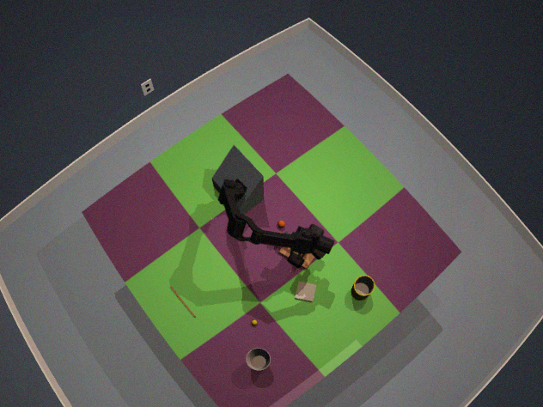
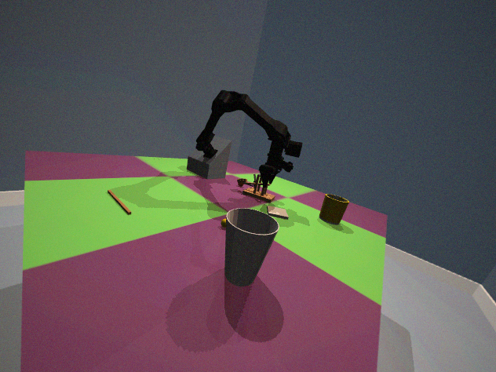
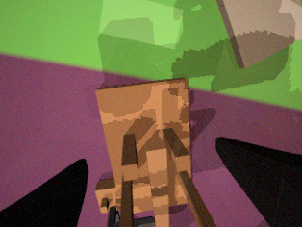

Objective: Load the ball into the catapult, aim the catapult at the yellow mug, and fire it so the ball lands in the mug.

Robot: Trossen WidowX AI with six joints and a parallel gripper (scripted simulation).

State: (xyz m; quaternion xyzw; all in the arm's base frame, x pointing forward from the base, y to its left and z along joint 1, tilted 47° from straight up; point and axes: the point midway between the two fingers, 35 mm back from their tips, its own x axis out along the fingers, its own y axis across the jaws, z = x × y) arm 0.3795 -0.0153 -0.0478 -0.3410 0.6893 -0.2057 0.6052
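Observation:
The wooden catapult (image 1: 308, 259) (image 2: 258, 195) (image 3: 144, 98) stands on the purple square, with its cup to the left in the exterior view. My gripper (image 2: 266, 182) (image 3: 153, 154) is open and empty. Its fingers are low over the catapult, one to each side of its posts and arm in the wrist view. An orange ball (image 1: 281, 223) lies on the purple square near the catapult. A smaller yellow ball (image 1: 254, 322) (image 2: 224, 222) lies near the grey cup. The yellow mug (image 1: 361, 297) (image 2: 333, 209) stands upright on the green square at the right. The catapult's cup is hidden in the wrist view.
A flat pinkish-grey block (image 1: 305, 291) (image 2: 277, 212) (image 3: 260, 29) lies between catapult and mug. The tall grey cup (image 1: 259, 361) (image 2: 246, 252) stands at the front. A thin orange stick (image 1: 183, 302) (image 2: 119, 202) lies at the left. A grey wedge block (image 1: 236, 166) stands by the arm's base.

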